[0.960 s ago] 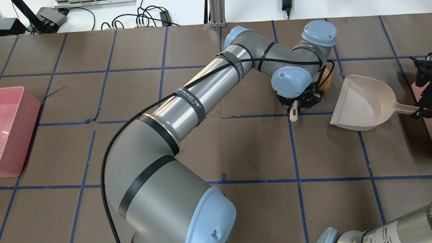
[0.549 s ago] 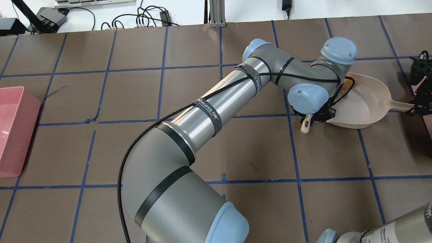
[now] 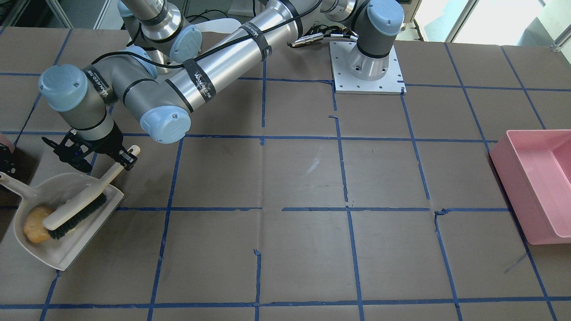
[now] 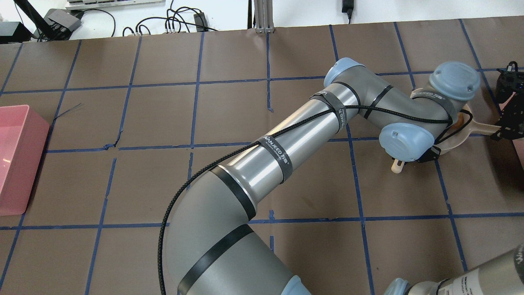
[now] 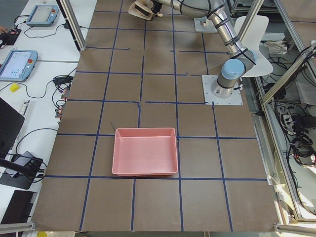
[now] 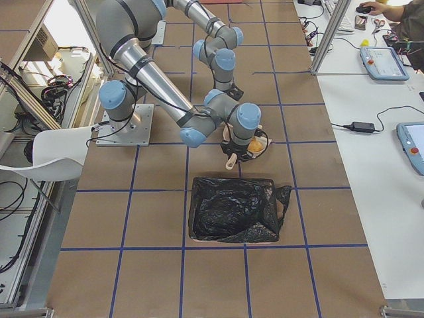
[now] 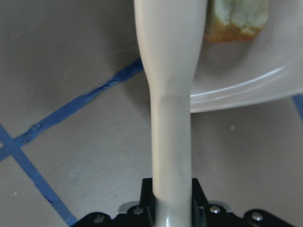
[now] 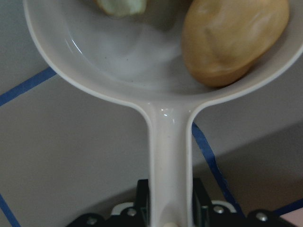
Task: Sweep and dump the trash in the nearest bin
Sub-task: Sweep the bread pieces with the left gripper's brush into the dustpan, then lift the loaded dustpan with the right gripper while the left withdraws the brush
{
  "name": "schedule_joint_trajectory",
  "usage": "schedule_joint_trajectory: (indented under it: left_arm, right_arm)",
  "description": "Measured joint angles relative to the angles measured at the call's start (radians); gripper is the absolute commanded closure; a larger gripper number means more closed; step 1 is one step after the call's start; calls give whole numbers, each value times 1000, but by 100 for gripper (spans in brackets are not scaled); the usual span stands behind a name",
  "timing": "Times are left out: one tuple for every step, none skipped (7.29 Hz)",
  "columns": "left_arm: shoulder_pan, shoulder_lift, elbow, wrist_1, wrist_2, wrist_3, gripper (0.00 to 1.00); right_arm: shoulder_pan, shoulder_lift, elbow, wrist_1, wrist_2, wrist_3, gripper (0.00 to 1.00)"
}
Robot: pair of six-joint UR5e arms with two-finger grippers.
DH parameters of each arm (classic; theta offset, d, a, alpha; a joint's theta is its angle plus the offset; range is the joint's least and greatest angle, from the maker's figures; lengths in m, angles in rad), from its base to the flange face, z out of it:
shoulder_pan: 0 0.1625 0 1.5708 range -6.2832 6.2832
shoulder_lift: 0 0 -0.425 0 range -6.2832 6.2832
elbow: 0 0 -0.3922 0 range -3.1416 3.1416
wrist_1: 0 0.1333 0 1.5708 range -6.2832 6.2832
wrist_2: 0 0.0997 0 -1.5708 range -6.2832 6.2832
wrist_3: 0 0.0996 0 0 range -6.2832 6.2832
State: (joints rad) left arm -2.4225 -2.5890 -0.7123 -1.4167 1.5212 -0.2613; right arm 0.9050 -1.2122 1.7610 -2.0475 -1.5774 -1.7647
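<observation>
A beige dustpan (image 3: 67, 249) lies on the table at the robot's right. My right gripper (image 8: 169, 208) is shut on its handle (image 8: 169, 156). A tan potato-shaped lump (image 8: 234, 40) and a torn orange-tan chunk (image 7: 236, 21) lie inside the pan. I see no third lump. My left gripper (image 7: 171, 208) is shut on the beige brush handle (image 7: 170, 118). The brush head (image 3: 76, 209) rests in the pan against the lump (image 3: 38, 227). In the overhead view my left wrist covers most of the pan (image 4: 458, 137). A pale pink edge of the nearest bin (image 4: 519, 153) shows at the right border.
The rose-pink tub (image 4: 16, 159) stands far off at the robot's left end of the table (image 3: 535, 187). In the exterior right view a box lined with a black bag (image 6: 235, 209) stands right beside the dustpan. Blue tape lines grid the brown table.
My left arm swung to the right with the brush, from beside the dustpan's mouth to over the pan. The trash went from the table into the pan. The pan stayed about in place.
</observation>
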Motion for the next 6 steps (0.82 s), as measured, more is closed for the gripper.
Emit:
schedule_joint_trajectory:
  left_arm:
    - [-5, 4, -4, -13, 10, 2, 100]
    - [-6, 17, -8, -20, 12, 4, 100]
    - [-6, 38, -22, -22, 12, 6, 100]
    - [-4, 53, -48, -18, 13, 8, 100]
    - [-2, 68, -82, -8, 17, 8, 100]
    - [3, 94, -118, -5, 22, 4, 100]
  right_arm:
    - [0, 2, 0, -1, 4, 0, 79]
    - [-1, 3, -1, -2, 17, 1, 80]
    - [-3, 4, -2, -3, 42, 2, 81]
    - [-5, 4, -4, -3, 66, 3, 81]
    - [-8, 4, -9, -3, 96, 4, 82]
    - [-11, 3, -19, -3, 118, 5, 82]
